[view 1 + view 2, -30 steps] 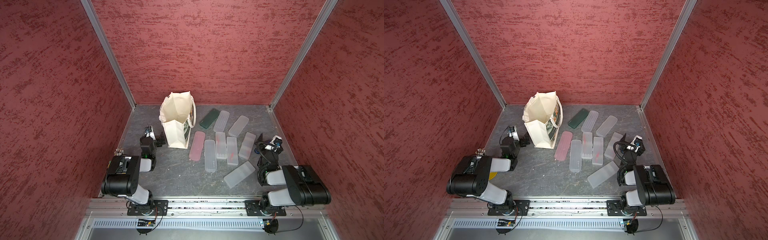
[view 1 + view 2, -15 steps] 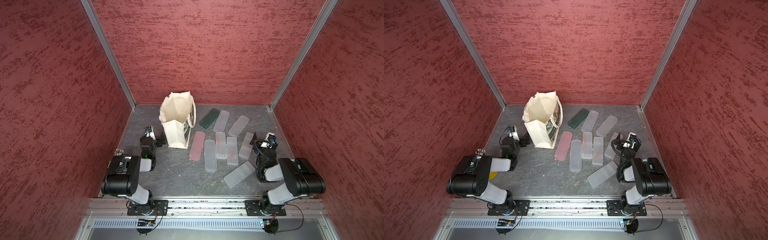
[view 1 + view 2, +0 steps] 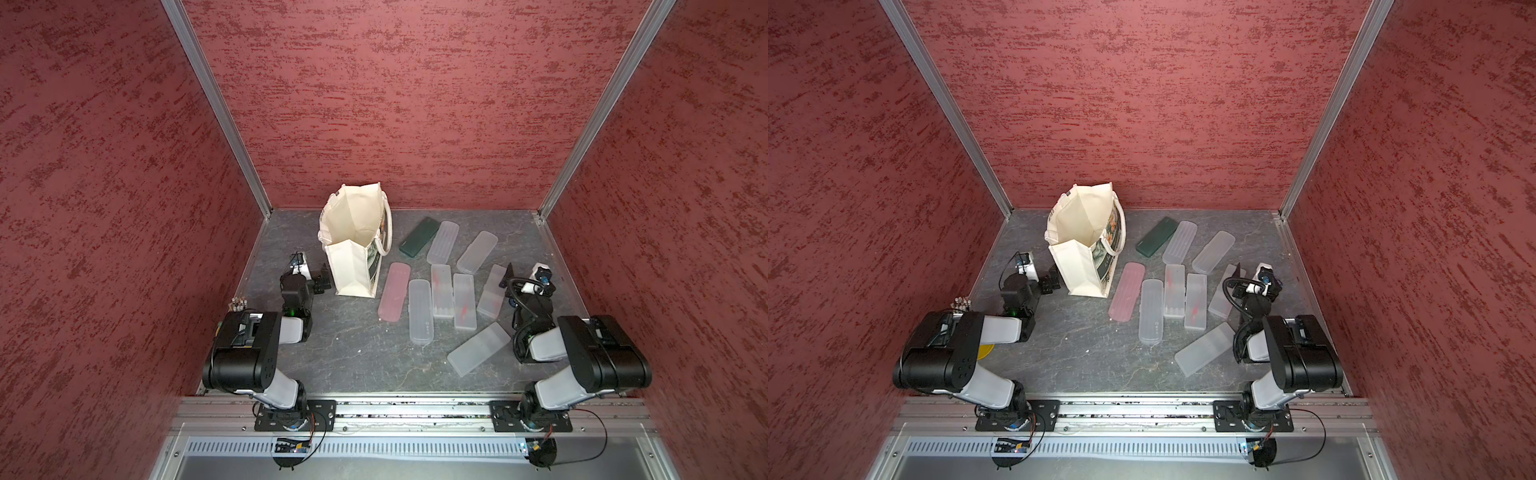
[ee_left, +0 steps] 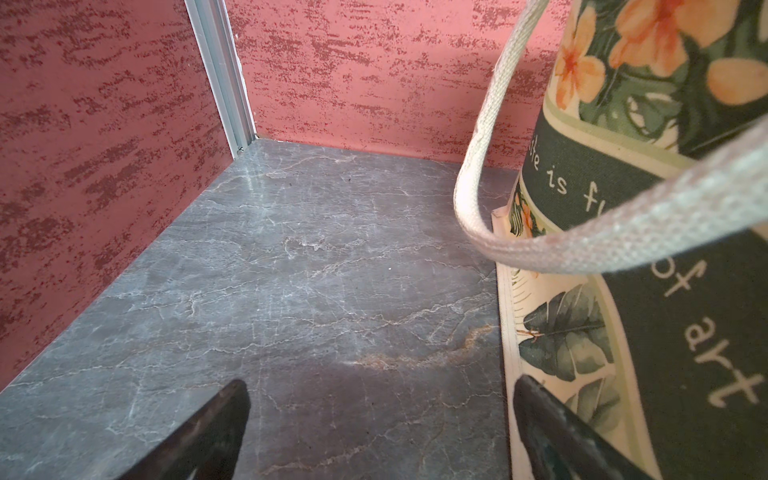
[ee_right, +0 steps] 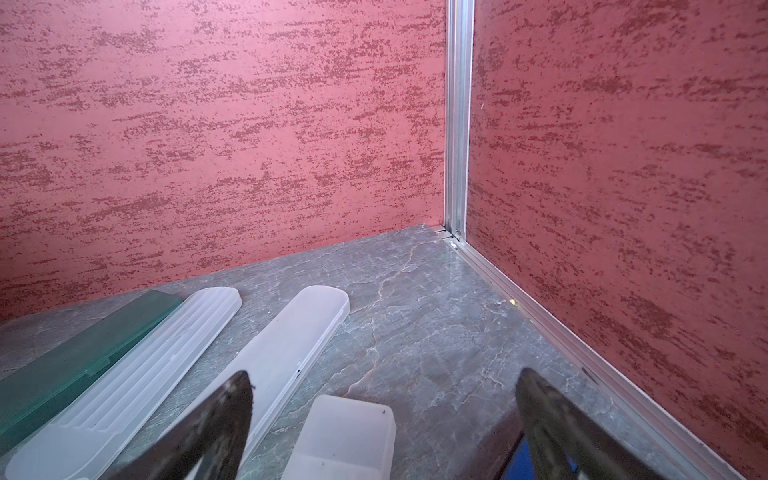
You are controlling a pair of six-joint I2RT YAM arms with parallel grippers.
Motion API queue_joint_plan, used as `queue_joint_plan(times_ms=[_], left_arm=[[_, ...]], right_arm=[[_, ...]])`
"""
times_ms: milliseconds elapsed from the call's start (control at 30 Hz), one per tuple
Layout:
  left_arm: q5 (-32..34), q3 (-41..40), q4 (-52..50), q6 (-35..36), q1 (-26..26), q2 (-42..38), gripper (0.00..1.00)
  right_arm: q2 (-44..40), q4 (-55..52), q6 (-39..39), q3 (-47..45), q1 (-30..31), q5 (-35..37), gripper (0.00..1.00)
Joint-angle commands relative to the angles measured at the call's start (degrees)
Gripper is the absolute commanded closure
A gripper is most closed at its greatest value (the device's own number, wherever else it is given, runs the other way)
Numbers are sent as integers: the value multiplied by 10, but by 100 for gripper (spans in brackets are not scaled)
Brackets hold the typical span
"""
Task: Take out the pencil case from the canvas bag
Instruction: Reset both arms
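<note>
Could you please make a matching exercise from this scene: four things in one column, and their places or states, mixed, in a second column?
1 bag
2 green case
3 left hand
4 right hand

a open, over a frosted case
b upright, mouth open
c open, beside the bag's print
d flat, near the back wall

Pairs: 1-b, 2-d, 3-c, 4-a

**Robot test cell, lab setting**

Closed booth: 3 red textured wall panels [image 3: 415, 104] joined by aluminium corner posts [image 3: 217, 108]. Grey stone-look tabletop [image 3: 353, 345]. 2 black-and-white robot arms, left arm [image 3: 249, 349] and right arm [image 3: 598, 353], bolted to a metal rail [image 3: 415, 409] at the front edge. Bare circuit board [image 3: 291, 448] hangs below the rail.
</note>
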State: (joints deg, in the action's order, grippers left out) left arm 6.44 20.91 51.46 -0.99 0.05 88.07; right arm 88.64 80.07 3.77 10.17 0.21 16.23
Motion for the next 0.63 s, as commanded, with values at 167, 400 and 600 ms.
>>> queue_joint_plan(times_ms=[167,400,600], left_arm=[[-3,0,14,3,2,-1,0],[-6,2,11,2,4,-1,0],[-4,0,14,4,2,-1,0]], right_arm=[[2,1,-9,8,-3,-7,1],[2,1,-9,8,-4,-7,1],[1,1,-9,8,-4,-6,1]])
